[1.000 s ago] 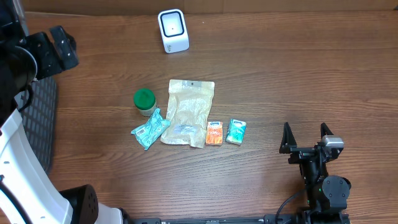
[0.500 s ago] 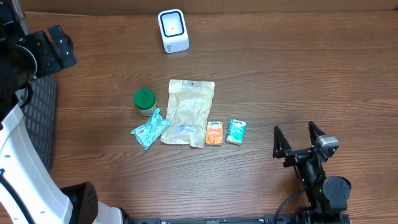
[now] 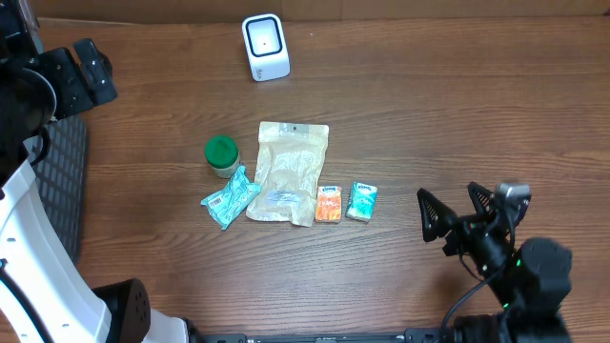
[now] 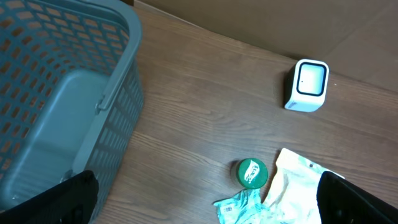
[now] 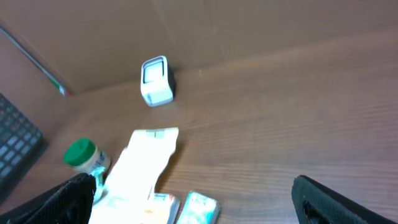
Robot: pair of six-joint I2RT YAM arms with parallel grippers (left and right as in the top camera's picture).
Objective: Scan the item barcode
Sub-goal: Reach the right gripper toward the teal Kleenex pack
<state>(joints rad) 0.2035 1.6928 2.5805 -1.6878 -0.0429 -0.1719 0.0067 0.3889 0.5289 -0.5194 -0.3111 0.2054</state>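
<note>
Grippers stand wide open and empty on both arms. The right gripper (image 3: 445, 193) hovers over the brown wooden counter (image 3: 457, 105) at its near right, fingers spread and pointing towards the item group, well apart from it. The left gripper (image 4: 208, 183) is raised at the far left, near the grey slatted plastic basket (image 4: 62, 93). Its wrist view shows one finger in each lower corner with nothing between them.

Items for scanning lie grouped at mid-counter, none held:
- squat jar with green lid (image 3: 221, 154), upright, leftmost
- crumpled teal-and-white wrapper (image 3: 230, 197), just in front of the jar and touching the pouch's left edge
- flat beige paper pouch (image 3: 290, 171), the largest item, lying lengthwise
- small orange packet (image 3: 329, 204), at the pouch's near right corner
- small teal packet (image 3: 361, 201), just beside the orange packet

The white box-shaped barcode scanner (image 3: 265, 47) stands at the far edge of the counter, well apart from the items. Its dark-framed window shows in all three views.
</note>
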